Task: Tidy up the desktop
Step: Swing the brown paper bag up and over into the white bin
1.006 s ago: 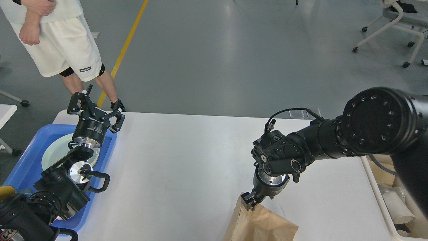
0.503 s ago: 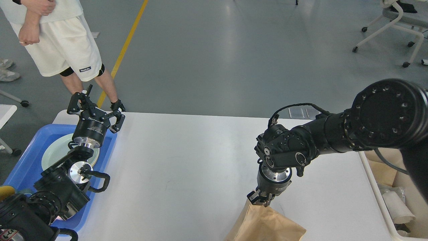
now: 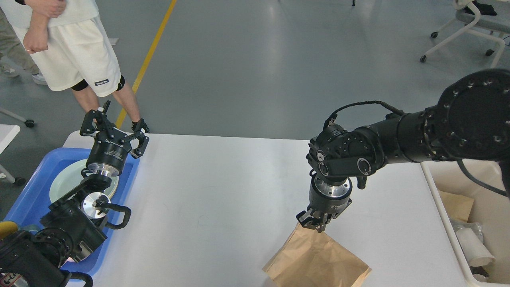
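The main risk is the brown paper bag (image 3: 316, 261) slipping or tearing out of the pinch: the right gripper (image 3: 313, 224) has it by one top corner only, so the rest hangs slack below, near the desk's near edge. A quick swing toward the cream bin (image 3: 440, 207) at the desk's right edge could let the thin paper rip or slide free, and the bag would drop back on the desk (image 3: 223, 191) or over its near edge. The hanging bottom could also catch on the bin's rim if carried too low.

The right fingers are pressed nearly together, pinching the bag's upper corner. The left gripper (image 3: 113, 129) hovers at the desk's far left corner, over the blue tray (image 3: 28, 191) holding a pale plate (image 3: 65, 179); its fingers are spread wide and hold nothing.
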